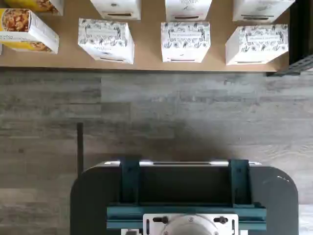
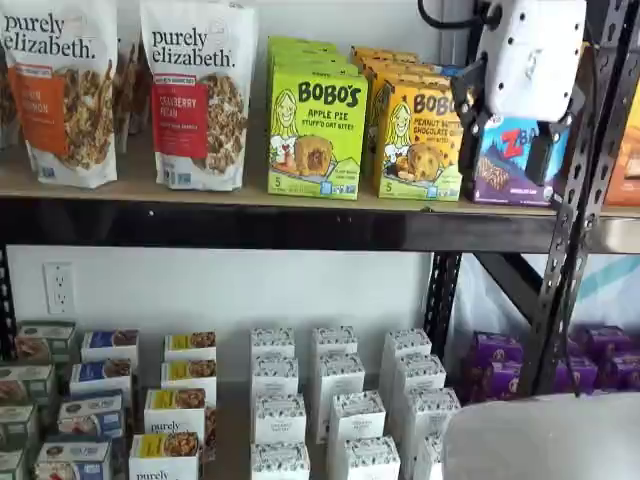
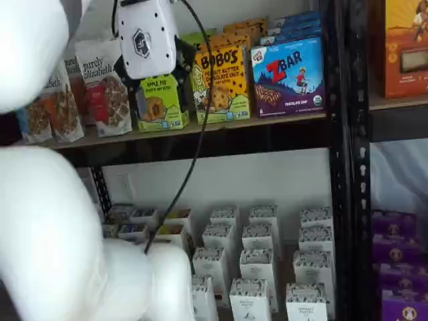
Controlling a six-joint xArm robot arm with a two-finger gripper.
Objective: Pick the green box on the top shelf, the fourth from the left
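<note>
The green box (image 2: 317, 130) stands on the top shelf (image 2: 250, 222), between a granola bag (image 2: 200, 95) and a yellow box (image 2: 420, 140). The gripper (image 2: 510, 120) hangs in front of the yellow box, off to the green box's right and apart from it, fingers spread wide and empty. In a shelf view its white body covers the green box's upper part (image 3: 160, 103).

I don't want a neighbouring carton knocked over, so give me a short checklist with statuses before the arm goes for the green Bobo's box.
1. Green box upright at the top shelf front: ok.
2. Box front clear of obstacles: ok in a shelf view.
3. End effector open: ok.
4. End effector lined up with the box: not ok; it hangs before the yellow-orange Bobo's box.
5. Yellow-orange Bobo's box close beside: room for fingers cannot tell.
</note>
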